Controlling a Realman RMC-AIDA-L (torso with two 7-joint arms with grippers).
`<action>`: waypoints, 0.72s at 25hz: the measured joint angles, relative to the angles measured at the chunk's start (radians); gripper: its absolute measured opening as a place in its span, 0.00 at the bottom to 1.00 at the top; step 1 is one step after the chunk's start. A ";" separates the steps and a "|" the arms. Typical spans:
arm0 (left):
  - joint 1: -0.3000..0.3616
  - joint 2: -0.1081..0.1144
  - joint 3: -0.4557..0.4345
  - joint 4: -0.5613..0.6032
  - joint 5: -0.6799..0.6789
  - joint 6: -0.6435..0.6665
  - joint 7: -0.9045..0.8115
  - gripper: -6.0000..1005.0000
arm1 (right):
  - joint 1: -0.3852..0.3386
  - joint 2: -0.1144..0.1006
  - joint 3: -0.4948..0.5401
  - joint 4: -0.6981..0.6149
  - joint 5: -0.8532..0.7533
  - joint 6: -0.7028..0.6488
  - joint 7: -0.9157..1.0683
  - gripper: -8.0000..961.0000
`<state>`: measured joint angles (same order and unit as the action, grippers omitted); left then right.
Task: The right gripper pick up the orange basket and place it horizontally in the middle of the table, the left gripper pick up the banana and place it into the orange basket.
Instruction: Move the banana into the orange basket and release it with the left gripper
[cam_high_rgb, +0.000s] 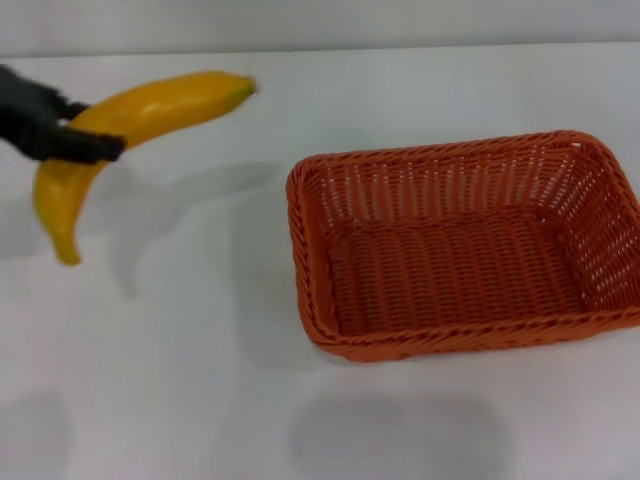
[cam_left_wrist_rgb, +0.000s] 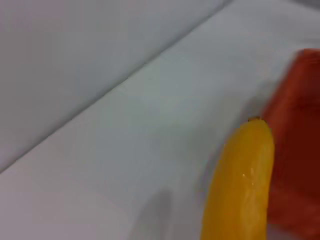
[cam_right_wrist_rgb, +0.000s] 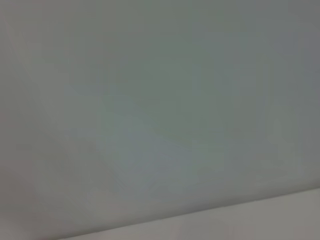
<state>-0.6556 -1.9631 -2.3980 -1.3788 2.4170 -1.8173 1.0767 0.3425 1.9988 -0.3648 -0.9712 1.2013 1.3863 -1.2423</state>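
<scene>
One left hand (cam_high_rgb: 85, 135) grips the banana (cam_high_rgb: 140, 115) above the white table (cam_high_rgb: 200, 400).

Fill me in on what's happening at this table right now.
The left gripper is shut on the banana and holds it in the air above the left side of the white table, its shadow falling on the surface below. The orange basket sits lengthwise on the table to the right of the banana, open side up and with nothing in it. The banana has not yet reached the basket. The right gripper is not in view.
</scene>
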 joint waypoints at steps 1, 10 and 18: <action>-0.035 0.005 0.007 0.006 -0.015 -0.034 -0.007 0.52 | 0.004 0.000 0.000 0.000 0.000 -0.001 -0.007 0.82; -0.331 -0.041 0.152 0.170 -0.033 -0.074 -0.102 0.53 | 0.028 0.002 0.003 0.002 0.002 -0.006 -0.051 0.82; -0.416 -0.109 0.414 0.296 -0.010 0.185 -0.174 0.53 | 0.038 0.004 -0.008 0.009 0.018 0.006 -0.054 0.82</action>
<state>-1.0720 -2.0716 -1.9838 -1.0831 2.4071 -1.6322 0.9031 0.3801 2.0029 -0.3731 -0.9620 1.2191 1.3921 -1.2963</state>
